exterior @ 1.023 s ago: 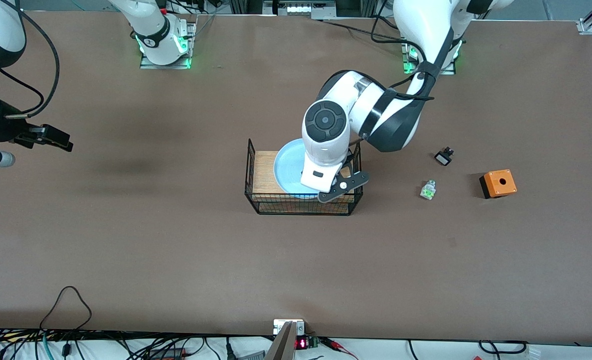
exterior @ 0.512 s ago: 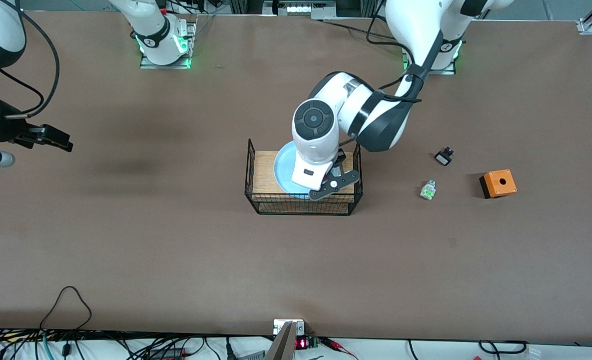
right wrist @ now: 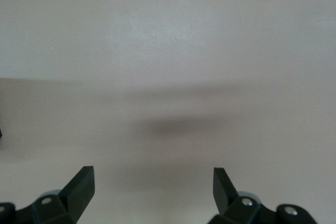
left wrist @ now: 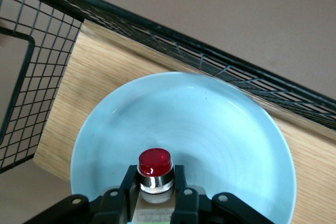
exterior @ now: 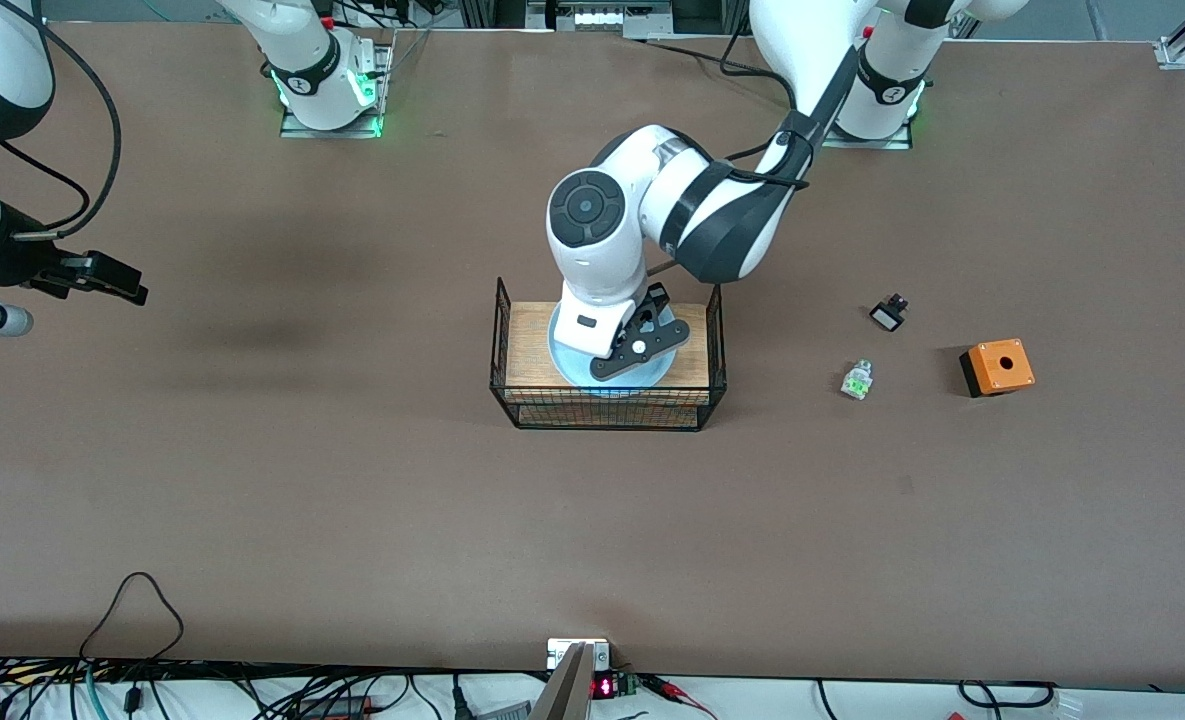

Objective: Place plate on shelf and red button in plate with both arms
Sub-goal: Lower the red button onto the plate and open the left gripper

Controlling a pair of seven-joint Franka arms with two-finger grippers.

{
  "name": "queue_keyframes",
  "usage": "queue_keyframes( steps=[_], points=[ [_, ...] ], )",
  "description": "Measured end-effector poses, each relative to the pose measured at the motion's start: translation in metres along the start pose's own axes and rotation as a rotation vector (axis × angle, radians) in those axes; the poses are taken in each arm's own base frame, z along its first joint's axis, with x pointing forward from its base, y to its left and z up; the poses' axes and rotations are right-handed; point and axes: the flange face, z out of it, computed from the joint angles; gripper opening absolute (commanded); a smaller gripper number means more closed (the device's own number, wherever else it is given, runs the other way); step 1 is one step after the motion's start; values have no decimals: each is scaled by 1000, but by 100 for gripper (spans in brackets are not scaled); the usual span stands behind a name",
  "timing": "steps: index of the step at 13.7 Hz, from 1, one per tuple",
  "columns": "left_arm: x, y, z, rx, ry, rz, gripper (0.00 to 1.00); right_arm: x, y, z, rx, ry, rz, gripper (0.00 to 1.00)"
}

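**Operator:** Where's the red button [left wrist: 155, 162] right now?

**Guide:** You've got it clamped in the left gripper [left wrist: 156, 195], jaws closed on its body just under the metal collar, red cap pointing out. It hangs over the plate [left wrist: 210, 124], roughly over the middle. The plate lies flat on the wooden board [left wrist: 105, 72] inside the wire basket [exterior: 501, 345], about midway along the desk [exterior: 352, 500].

**Operator:** So I just let go?

**Guide:** I'd judge yes, now. A part that shape will likely roll or bounce on a smooth, shallow dish if you drop it from height.

**Operator:** Anything to watch around it?

**Guide:** The basket's wire walls stand close on each side of the plate, so go straight up; don't swing sideways. Open the jaws slowly and lift only once the button has settled.

**Operator:** And the other arm?

**Guide:** The right gripper [right wrist: 152, 190] waits with jaws spread wide over bare desk at its own end; leave it. The green-and-white part [exterior: 857, 381], black part [exterior: 888, 314] and orange box [exterior: 997, 366] toward the left arm's end aren't your concern
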Motion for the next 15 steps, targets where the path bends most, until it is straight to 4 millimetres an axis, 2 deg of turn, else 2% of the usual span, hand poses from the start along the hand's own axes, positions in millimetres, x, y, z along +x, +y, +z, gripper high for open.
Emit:
queue_keyframes(
  steps=[3,5,6,7,12,14,15],
  points=[
    [2,1,8,12,2,-3,40,0,0,0,0,1,0,100],
    [3,1,12,19,3,-4,64,0,0,0,0,3,0,100],
    [4,1,16,24,2,-6,80,1,0,0,0,4,0,100],
    [5,0,18,27,2,-7,100,1,0,0,0,6,0,100],
    [14,-3,12,21,10,-20,100,1,0,-1,0,10,0,100],
    [15,-9,-4,25,8,-25,100,2,0,-1,0,15,0,100],
    [19,-15,-19,20,8,-29,100,2,0,-2,0,19,0,100]
  ],
)
